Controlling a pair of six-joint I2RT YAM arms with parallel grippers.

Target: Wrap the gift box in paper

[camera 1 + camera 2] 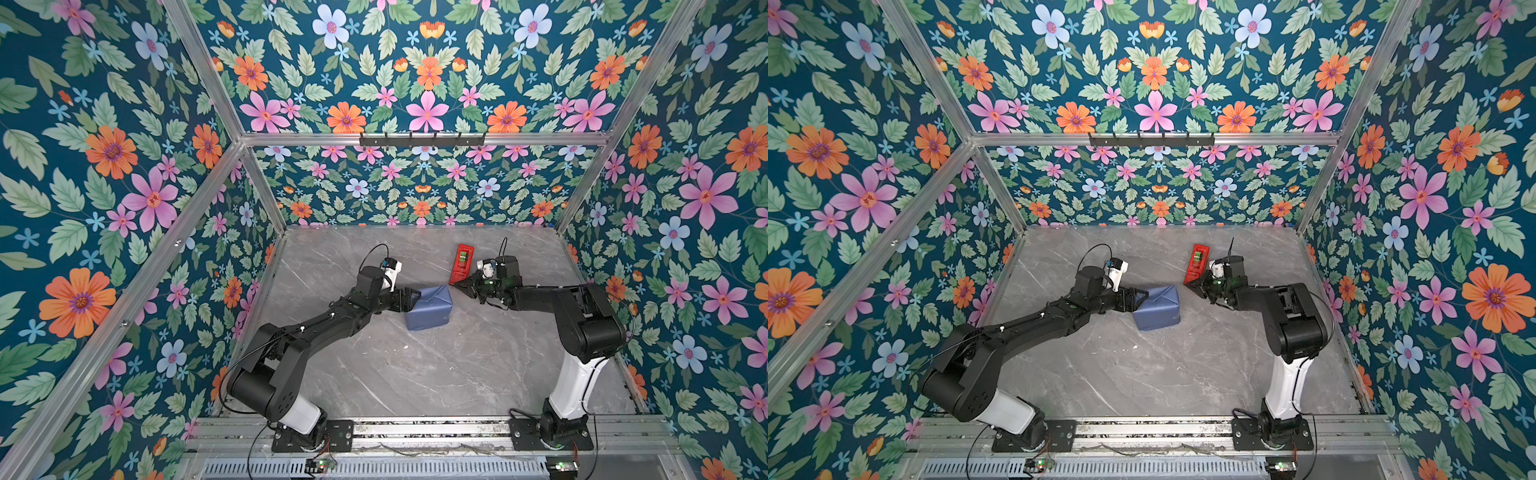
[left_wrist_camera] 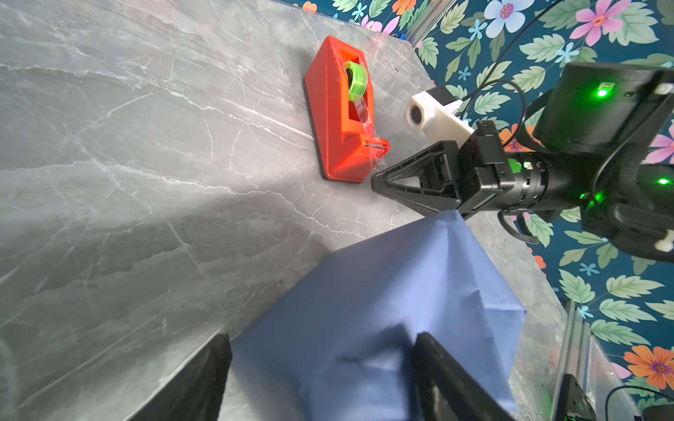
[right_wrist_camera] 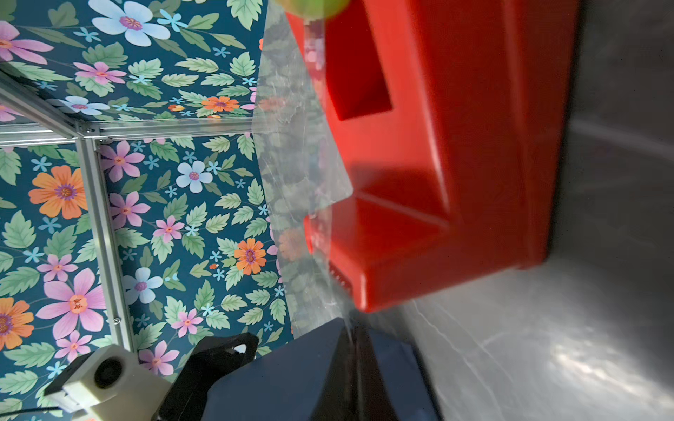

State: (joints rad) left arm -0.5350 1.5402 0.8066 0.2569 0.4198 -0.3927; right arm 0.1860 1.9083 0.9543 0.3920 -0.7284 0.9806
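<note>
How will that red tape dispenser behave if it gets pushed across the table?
The tape dispenser sits on a broad flat base, so it would probably slide rather than tip. The table looks smooth, so it may skid easily. Its tape strip looks thin and floppy.

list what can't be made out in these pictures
- gift box: wholly under the paper in every view, nothing of it shows
- left gripper: its wrist view's edge cuts off the fingers; gripping or just pressing the paper, can't tell
- tape: too thin and clear to find in both top views
- right gripper: tip dark and blurred in its own wrist view
</note>
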